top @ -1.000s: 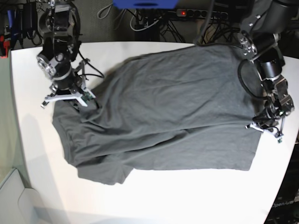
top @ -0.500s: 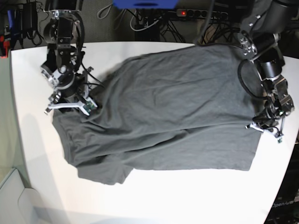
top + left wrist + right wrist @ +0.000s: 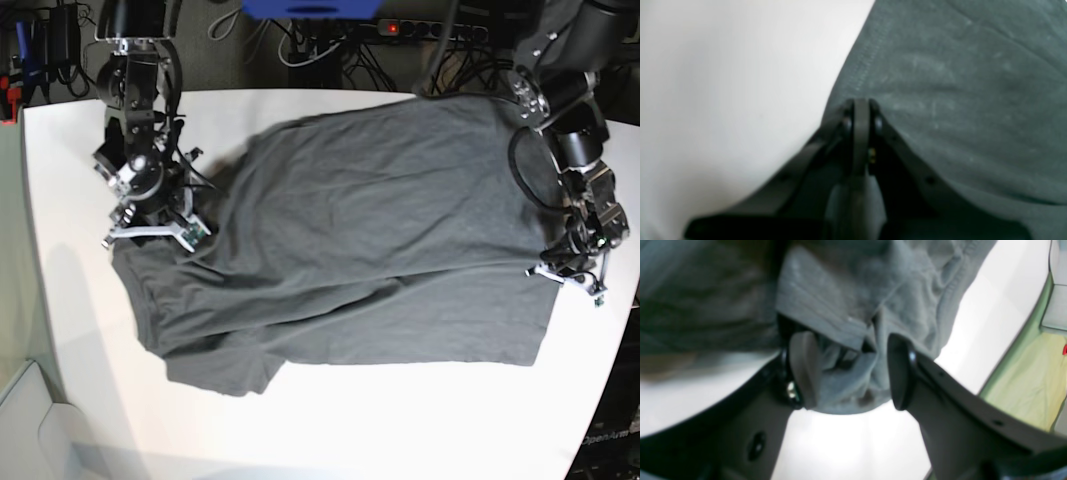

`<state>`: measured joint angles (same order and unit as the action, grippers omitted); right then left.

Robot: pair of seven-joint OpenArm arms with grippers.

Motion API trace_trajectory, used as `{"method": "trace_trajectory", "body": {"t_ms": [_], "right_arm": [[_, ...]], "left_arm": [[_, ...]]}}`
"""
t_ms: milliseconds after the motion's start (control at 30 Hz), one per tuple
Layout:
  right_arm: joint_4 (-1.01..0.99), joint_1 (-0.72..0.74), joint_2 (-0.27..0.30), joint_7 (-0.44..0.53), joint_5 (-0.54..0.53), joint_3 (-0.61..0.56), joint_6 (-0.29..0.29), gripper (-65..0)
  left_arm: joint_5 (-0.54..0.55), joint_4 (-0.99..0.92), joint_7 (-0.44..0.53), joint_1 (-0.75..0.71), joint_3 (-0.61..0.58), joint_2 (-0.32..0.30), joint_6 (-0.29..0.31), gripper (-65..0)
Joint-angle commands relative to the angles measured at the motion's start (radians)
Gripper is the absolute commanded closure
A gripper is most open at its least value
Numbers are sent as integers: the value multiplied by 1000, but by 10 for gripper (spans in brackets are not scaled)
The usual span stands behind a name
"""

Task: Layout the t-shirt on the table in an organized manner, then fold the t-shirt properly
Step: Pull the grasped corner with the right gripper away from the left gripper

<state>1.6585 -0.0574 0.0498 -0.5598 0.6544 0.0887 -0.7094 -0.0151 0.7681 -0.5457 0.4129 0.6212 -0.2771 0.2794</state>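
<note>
Our right gripper (image 3: 846, 370) has its jaws released, spread apart with a bunched fold of the t-shirt (image 3: 370, 250) between them. Our left gripper (image 3: 861, 110) has its jaws clenched on the hem of the t-shirt at the other side. The t-shirt lies spread but wrinkled on the white worktop (image 3: 420, 420). We see no containers and no readable writing. Compared with a second ago, our right arm has moved slightly lower along the cloth and its jaws have opened.

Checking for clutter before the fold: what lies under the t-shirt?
Only the white table shows, bare around the t-shirt. The surface beneath the cloth is covered, so anything there cannot be seen. No lump shows in the cloth's middle.
</note>
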Motion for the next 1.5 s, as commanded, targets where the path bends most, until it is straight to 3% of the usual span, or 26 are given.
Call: {"method": "trace_trajectory", "body": {"t_ms": [0, 367, 667, 767, 833, 967, 1133, 1467], "right_arm": [[18, 21, 6, 14, -3, 0, 11, -324], [-88, 75, 5, 19, -3, -4, 11, -323], [-97, 74, 8, 90, -5, -77, 11, -318], [-142, 81, 11, 90, -2, -93, 11, -269], [-169, 81, 31, 91, -2, -108, 11, -199], [-191, 83, 48, 91, 2, -139, 11, 0], [-70, 51, 51, 91, 0, -131, 11, 0], [325, -224, 34, 83, 3, -42, 11, 0]], "left_arm": [[-9, 8, -15, 14, 1, -11, -7, -3], [-13, 8, -15, 14, 1, -11, -9, -3], [-15, 8, -17, 14, 1, -11, -7, -3], [-15, 8, -18, 14, 1, -11, -7, -3], [-15, 8, -18, 13, 1, -11, -7, -3], [-15, 8, -20, 13, 1, -11, -7, -3], [-15, 8, -20, 13, 1, -11, -7, -3], [-9, 8, -15, 13, 1, -9, -6, -3]]}}
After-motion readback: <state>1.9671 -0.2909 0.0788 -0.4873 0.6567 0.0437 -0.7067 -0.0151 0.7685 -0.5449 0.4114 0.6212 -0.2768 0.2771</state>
